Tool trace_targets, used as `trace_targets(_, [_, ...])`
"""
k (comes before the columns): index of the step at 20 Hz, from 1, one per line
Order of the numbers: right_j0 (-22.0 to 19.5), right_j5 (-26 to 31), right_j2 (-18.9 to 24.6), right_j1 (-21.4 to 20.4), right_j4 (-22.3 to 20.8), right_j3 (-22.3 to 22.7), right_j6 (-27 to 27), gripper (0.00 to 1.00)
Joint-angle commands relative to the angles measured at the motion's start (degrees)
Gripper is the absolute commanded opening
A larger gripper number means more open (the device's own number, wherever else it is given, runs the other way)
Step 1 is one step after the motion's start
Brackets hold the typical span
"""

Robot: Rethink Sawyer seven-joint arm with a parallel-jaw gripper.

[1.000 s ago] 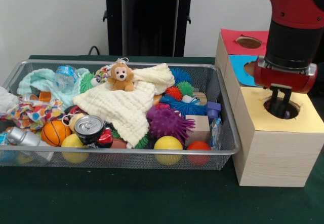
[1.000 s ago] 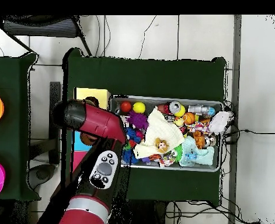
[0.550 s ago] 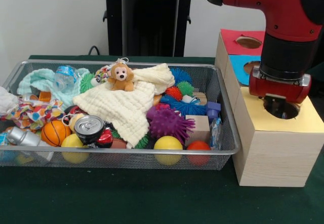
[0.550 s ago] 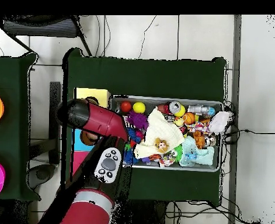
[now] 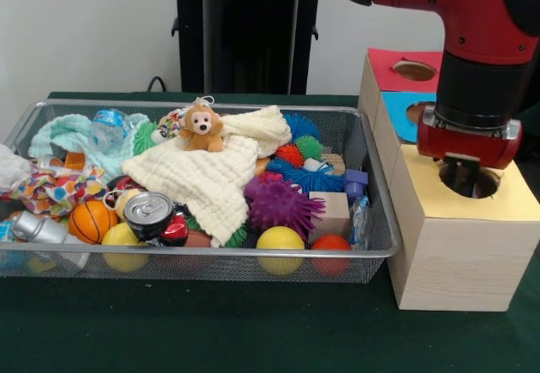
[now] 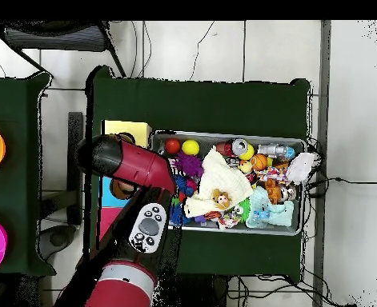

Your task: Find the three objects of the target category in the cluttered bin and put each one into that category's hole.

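My gripper [image 5: 461,173] reaches down into the round hole [image 5: 472,182] in the yellow top [image 5: 498,202] of the wooden box, right of the wire bin [image 5: 378,189]. Nothing shows in it. The bin holds a yellow ball [image 5: 280,240], a red-orange ball [image 5: 331,243], a small basketball [image 5: 91,219], a purple spiky ball [image 5: 280,203], a can [image 5: 148,212], a wooden block [image 5: 336,208], a monkey plush [image 5: 202,128] and a cream cloth [image 5: 211,175]. In the overhead view the red arm [image 6: 123,162] covers the gripper beside the bin [image 6: 297,229].
Behind the yellow section the box has a blue top [image 5: 403,107] and a red top [image 5: 413,69], each with its own hole. A water bottle [image 5: 110,128], a mint cloth [image 5: 67,132] and a patterned cloth [image 5: 51,189] fill the bin's left end.
The gripper has moved a little deeper into the yellow hole, where it reached in a second ago. Since half a second ago it has barely moved. The bin's contents are unchanged.
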Motion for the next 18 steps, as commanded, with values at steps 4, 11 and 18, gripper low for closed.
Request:
trace_targets(4, [0.53,12.12,-0.08,-8.15,-2.61,5.58,13.1,0.0])
trace_targets(11, [0.15,18.59,-2.44,-12.79,-4.05,4.9,12.19,0.0])
trace_targets(18, [-1.64,20.49,-6.7,-15.8,-9.18,3.44,8.05,0.0])
